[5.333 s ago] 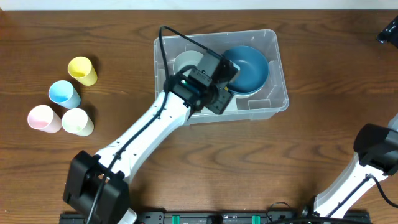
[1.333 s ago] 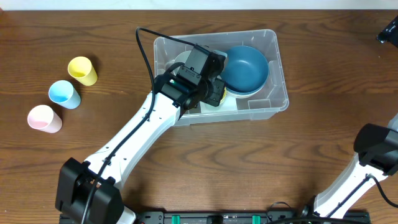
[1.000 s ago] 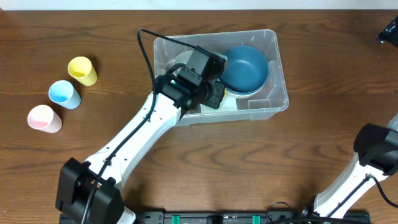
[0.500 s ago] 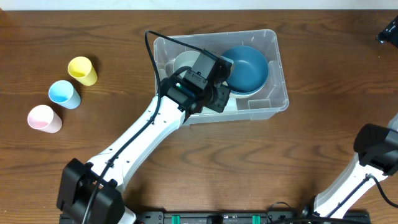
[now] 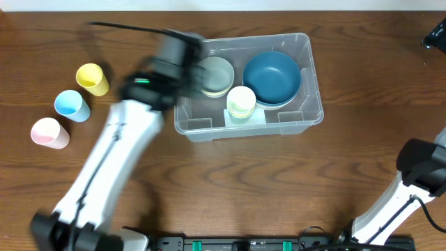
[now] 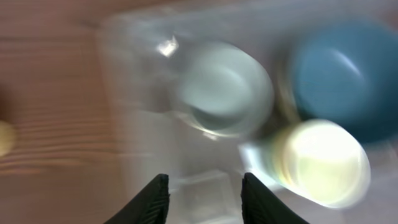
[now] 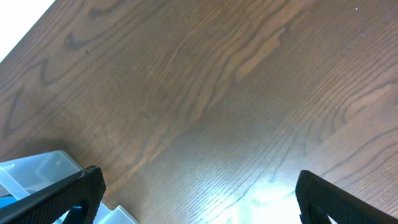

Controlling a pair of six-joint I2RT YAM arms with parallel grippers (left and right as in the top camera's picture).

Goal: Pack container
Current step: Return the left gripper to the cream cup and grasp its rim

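Note:
The container point(image 5: 306, 104), a large clear bin, stands mid-table. Inside it are a blue bowl point(image 5: 272, 75), a pale green bowl point(image 5: 216, 75) and an upright cream cup point(image 5: 241, 101). My left arm point(image 5: 139, 90) is motion-blurred over the bin's left edge. In the left wrist view the left gripper point(image 6: 205, 199) is open and empty above the bin, with the cream cup point(image 6: 317, 162) to its right. My right gripper point(image 7: 199, 199) is wide open over bare wood, with a corner of the container point(image 7: 37, 168) at lower left.
Three loose cups stand on the table's left side: yellow point(image 5: 92, 79), blue point(image 5: 72, 105) and pink point(image 5: 49, 132). The right arm's elbow point(image 5: 425, 167) is at the right edge. A dark part point(image 5: 435, 33) sits at the top right corner.
The left gripper let go of the cream cup, which now stands in the container. The left arm has swung up and to the left, out of the bin. The right arm has not moved.

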